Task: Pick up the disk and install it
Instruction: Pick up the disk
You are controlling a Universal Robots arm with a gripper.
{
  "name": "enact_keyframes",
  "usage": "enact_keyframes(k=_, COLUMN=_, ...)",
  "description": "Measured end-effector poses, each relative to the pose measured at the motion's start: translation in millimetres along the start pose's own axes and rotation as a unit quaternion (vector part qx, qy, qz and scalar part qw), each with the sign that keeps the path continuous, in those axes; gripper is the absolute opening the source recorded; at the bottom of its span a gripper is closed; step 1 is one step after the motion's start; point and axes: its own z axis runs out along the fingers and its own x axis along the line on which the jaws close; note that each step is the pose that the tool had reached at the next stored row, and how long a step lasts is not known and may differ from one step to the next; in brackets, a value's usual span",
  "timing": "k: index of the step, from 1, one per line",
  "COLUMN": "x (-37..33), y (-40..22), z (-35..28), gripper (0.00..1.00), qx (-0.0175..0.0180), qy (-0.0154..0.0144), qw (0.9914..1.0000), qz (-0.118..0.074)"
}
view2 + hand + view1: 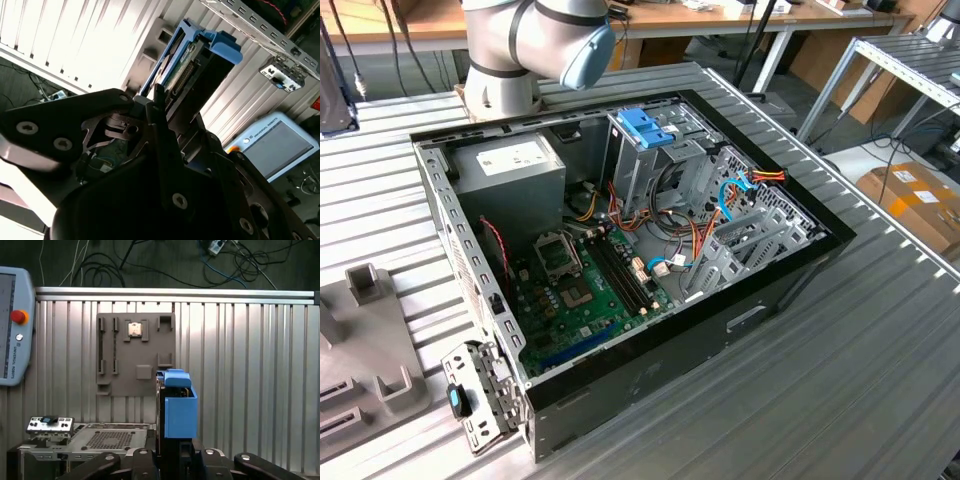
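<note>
One disk (179, 412) tight between the fingers (161, 125)

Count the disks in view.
1: the disk, held in the gripper, seen in both wrist views; others may sit hidden inside the cage.

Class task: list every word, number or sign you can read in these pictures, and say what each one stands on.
Only the pendant reads surely.
On the pendant: "UNIVERSAL ROBOTS".
On the power supply: white label, print blurred.
On the cardboard box: label blurred.
On the disk: no print shows.
</note>
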Motion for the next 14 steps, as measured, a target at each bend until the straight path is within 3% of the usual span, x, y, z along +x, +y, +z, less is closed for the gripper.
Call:
enact_keyframes(k=8, x=0.5, y=-73.8, z=14.9, gripper=0.35, qx=-0.0014, qy=0.0, qw=1.0, qz=0.0)
enact_keyframes(k=10, x=0.6, y=-86.0, z=17.0, gripper=0.35, qx=-0.0015, qy=0.0, qw=1.0, qz=0.0)
enact_keyframes(k=11, x=0.7, y=-98.8, z=19.1, gripper=0.35, qx=-0.0017, qy=0.0, qw=1.0, qz=0.0)
enact_keyframes(k=14, x=0.9, y=-123.0, z=23.1, gripper=0.35, qx=-0.0018, qy=0.0, qw=1.0, qz=0.0)
